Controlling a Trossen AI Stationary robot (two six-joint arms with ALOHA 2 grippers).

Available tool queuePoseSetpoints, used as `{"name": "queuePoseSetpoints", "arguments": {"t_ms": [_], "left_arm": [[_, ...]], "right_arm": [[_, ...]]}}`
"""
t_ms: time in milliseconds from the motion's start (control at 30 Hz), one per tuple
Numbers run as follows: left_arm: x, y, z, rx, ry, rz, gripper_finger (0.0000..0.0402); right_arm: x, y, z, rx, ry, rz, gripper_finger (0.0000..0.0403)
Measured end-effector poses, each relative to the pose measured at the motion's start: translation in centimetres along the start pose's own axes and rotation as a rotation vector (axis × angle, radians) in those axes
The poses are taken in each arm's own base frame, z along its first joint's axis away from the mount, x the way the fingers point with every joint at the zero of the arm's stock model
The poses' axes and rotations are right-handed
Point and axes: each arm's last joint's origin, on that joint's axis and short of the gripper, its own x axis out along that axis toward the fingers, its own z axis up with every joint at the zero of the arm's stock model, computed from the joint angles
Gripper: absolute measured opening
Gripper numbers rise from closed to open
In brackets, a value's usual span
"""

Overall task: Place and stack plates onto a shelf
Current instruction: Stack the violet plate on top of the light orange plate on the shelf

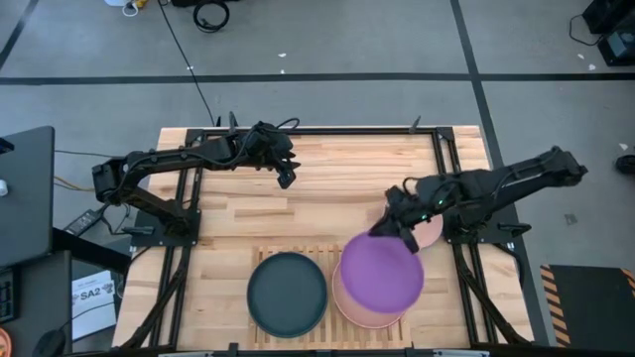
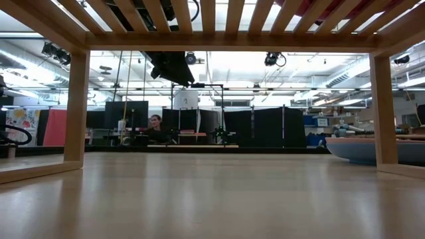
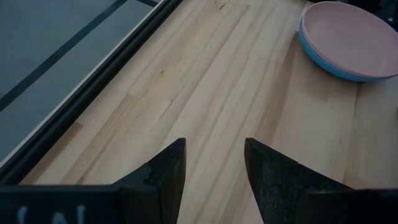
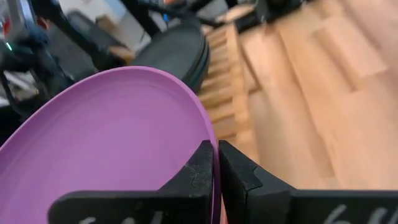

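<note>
Now right gripper (image 4: 216, 163) pinches purple plate (image 4: 118, 143) rim.

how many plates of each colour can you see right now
dark grey plates: 2
purple plate: 1
pink plates: 2, one on the table, one showing under the purple plate
blue plate: 1
total: 6 plates in view
</note>
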Motion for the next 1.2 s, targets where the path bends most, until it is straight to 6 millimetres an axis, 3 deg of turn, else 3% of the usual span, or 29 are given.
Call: {"name": "queuePoseSetpoints", "arguments": {"t_ms": [333, 733, 1200], "left_arm": [[0.0, 0.0, 0.0, 0.0, -0.001, 0.0, 0.0169], [0.0, 0.0, 0.0, -0.001, -0.001, 0.0, 0.0169], [0.0, 0.0, 0.0, -0.001, -0.001, 0.0, 0.0169]], "right_arm": [[3.1, 0.1, -1.5, -0.054, 0.099, -0.039, 0.0021], [3.5, 0.0, -1.6, -0.184, 0.108, -0.051, 0.0021], [3.5, 0.0, -1.6, -0.197, 0.106, -0.046, 0.0037]]}}
